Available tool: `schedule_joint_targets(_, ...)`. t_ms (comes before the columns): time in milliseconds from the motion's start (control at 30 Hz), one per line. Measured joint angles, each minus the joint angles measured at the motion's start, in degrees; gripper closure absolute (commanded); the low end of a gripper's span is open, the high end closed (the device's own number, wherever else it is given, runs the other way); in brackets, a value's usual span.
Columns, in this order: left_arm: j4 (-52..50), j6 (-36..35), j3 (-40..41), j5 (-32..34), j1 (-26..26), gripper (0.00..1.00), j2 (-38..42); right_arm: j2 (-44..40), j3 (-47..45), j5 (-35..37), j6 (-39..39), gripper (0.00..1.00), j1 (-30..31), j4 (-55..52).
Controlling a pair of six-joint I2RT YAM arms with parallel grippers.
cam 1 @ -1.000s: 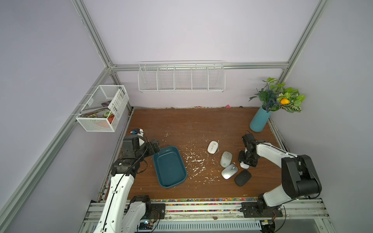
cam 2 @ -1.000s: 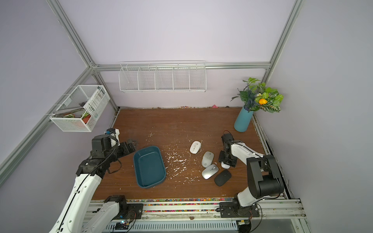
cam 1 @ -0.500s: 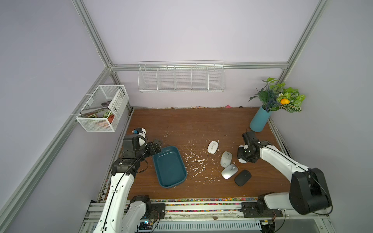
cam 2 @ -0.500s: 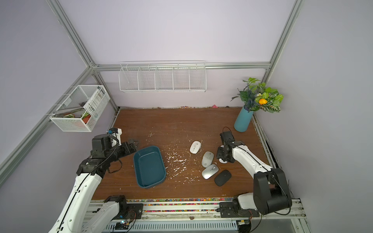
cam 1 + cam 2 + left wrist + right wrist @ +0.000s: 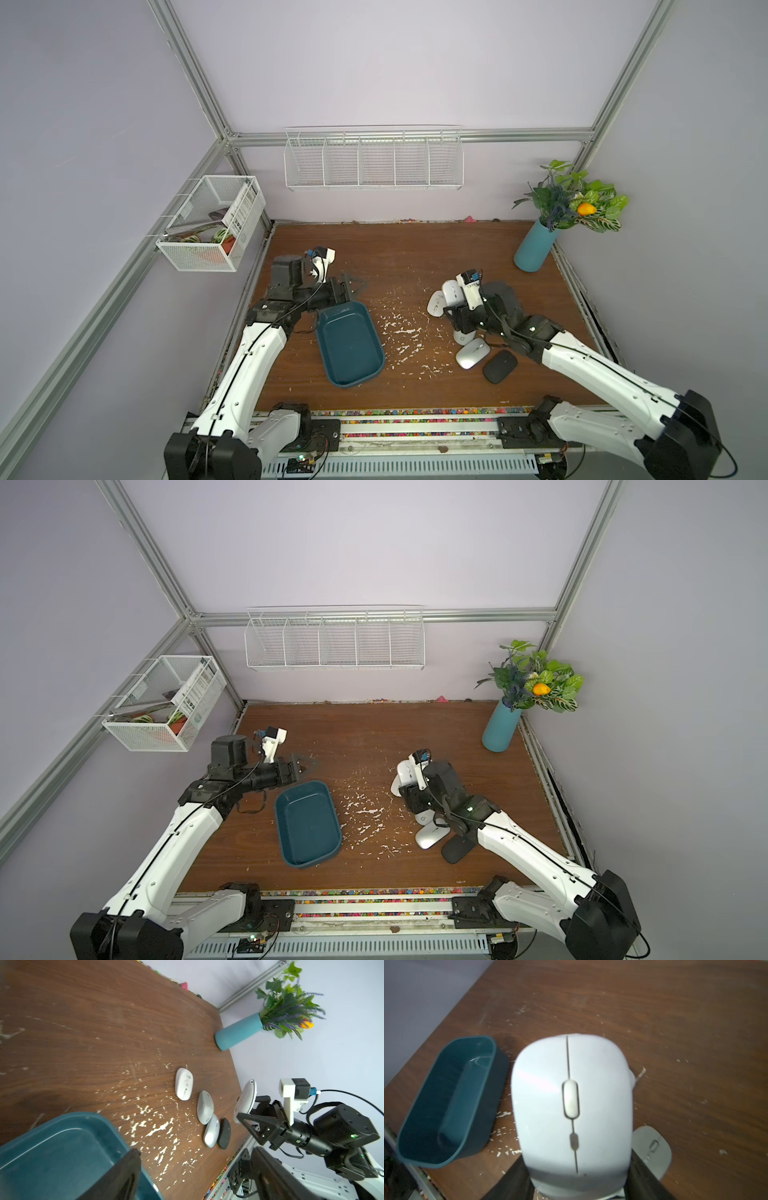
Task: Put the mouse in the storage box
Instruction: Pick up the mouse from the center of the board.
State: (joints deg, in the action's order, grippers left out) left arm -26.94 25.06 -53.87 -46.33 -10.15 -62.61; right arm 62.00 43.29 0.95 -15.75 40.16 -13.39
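Just behind the far end of the storage box (image 5: 349, 345), left gripper (image 5: 353, 286) with jaws spread wide, near its rim. Right of the box, white worn marks scattered over the table (image 5: 415, 249) top. Further right of the box, white mouse (image 5: 571, 1105) raised off the table, clamped between the jaws of right gripper (image 5: 249, 1107), near a row of four other mice (image 5: 205, 1107).

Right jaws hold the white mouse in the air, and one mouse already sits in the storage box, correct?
No: the storage box is empty, as the right wrist view shows. The right gripper does hold the white mouse in the air.
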Motion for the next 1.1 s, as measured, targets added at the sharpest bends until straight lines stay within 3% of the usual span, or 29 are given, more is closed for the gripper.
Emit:
schedule_joint_targets(200,1.9,0.2,-1.2,-3.5,-6.7,0.13,-0.1,2.1,-1.5,-1.3,10.0,0.69,10.1,9.9)
schedule_joint_targets(567,4.7,1.7,4.2,-4.1,-14.3,0.14,1.4,9.6,0.0,-2.3,16.8,0.69,16.8,17.5)
schedule_joint_targets(867,5.2,2.5,5.8,-2.0,-18.0,0.32,-0.7,12.4,3.0,-2.3,18.4,0.69,18.4,19.3)
schedule_joint_targets(1100,6.1,3.3,6.5,-1.2,-19.2,0.61,-1.9,13.7,3.4,-2.1,19.1,0.69,18.8,19.4)
